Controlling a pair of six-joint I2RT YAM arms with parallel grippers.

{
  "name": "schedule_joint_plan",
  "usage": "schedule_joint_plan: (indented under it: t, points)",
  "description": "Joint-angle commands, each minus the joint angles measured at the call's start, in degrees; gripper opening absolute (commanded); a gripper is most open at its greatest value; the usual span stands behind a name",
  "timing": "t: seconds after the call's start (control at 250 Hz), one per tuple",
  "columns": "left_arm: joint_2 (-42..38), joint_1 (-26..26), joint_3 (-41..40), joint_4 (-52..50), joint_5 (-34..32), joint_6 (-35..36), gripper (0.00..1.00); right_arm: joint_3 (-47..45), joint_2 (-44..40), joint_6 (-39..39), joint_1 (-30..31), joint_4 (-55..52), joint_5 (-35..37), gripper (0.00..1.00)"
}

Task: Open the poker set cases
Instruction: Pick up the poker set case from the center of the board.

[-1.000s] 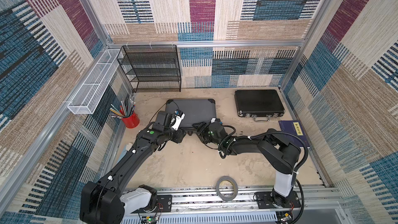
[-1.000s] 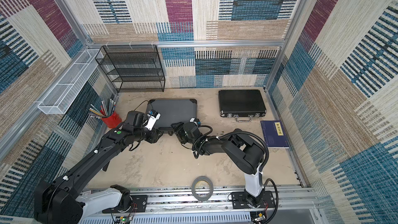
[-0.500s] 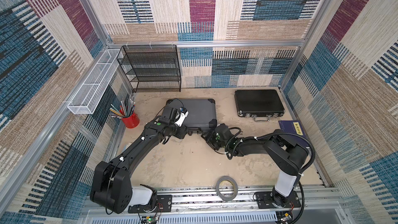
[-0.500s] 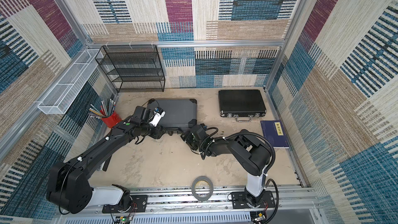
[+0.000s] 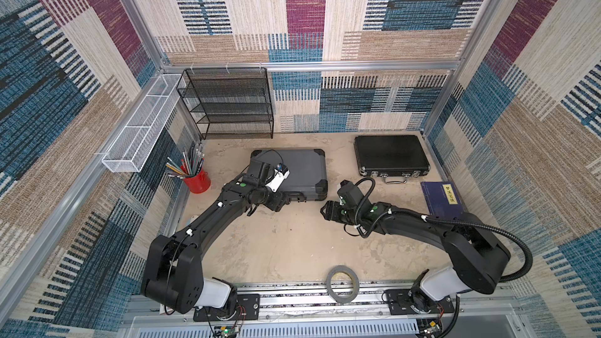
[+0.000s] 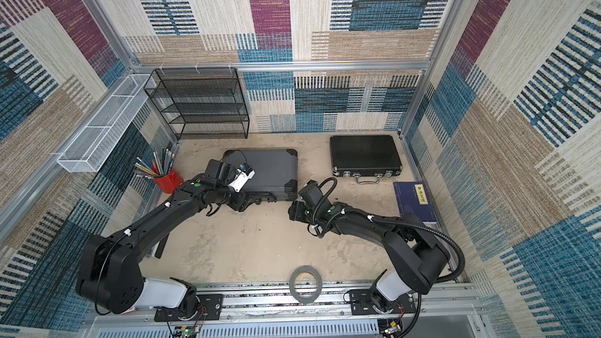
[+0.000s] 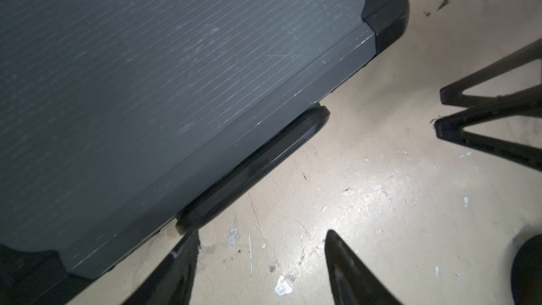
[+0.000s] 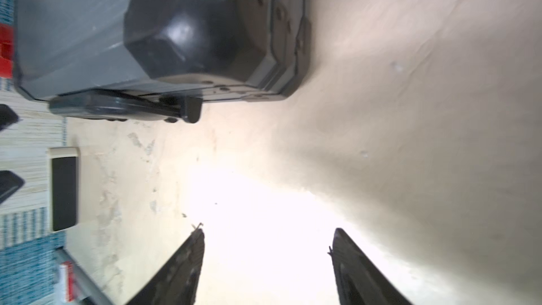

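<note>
Grey case (image 5: 302,165) just beside left claw (image 7: 260,234) | right claw (image 8: 268,230) apart | both agape, empty

Grey case (image 5: 302,170): 7 o'clock corner, part of front edge hidden under left arm (image 5: 234,199) in both top views; left wrist view cuts off far side. Right wrist view smeared; glare washes out bench (image 8: 264,195) ahead of right claw (image 8: 268,230). Book (image 5: 439,203) label (image 5: 450,194) characters too small to read. Black case (image 5: 390,154) latches (image 5: 374,173): fastened or undone, too small to tell.
</note>
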Motion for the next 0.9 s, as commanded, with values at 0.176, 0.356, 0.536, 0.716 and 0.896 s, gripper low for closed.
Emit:
schedule_joint_plan:
  t: [0.176, 0.356, 0.536, 0.716, 0.896]
  points:
    - [-0.5, -0.05, -1.58, 2.06, 0.32, 9.55, 0.72, -7.48, -6.55, -21.78, 0.3, 13.67, -3.33, 0.71]
    - [-0.81, -0.01, -2.55, 3.36, 0.8, 10.32, 0.72, -12.89, -11.37, -38.74, 0.26, 24.86, 0.26, 0.71]
    - [-0.27, -0.01, -3.19, 4.85, 1.54, 11.21, 0.72, -18.37, -13.33, -49.02, 0.28, 36.97, -2.09, 0.71]
    - [1.77, -0.03, -2.66, 4.82, 0.61, 13.81, 0.71, -19.69, -11.78, -49.49, 0.26, 40.24, -0.97, 0.69]
    - [3.61, -0.36, -2.65, 5.2, -3.78, 16.15, 0.69, -21.69, -12.15, -45.24, 0.24, 43.68, -3.86, 0.69]
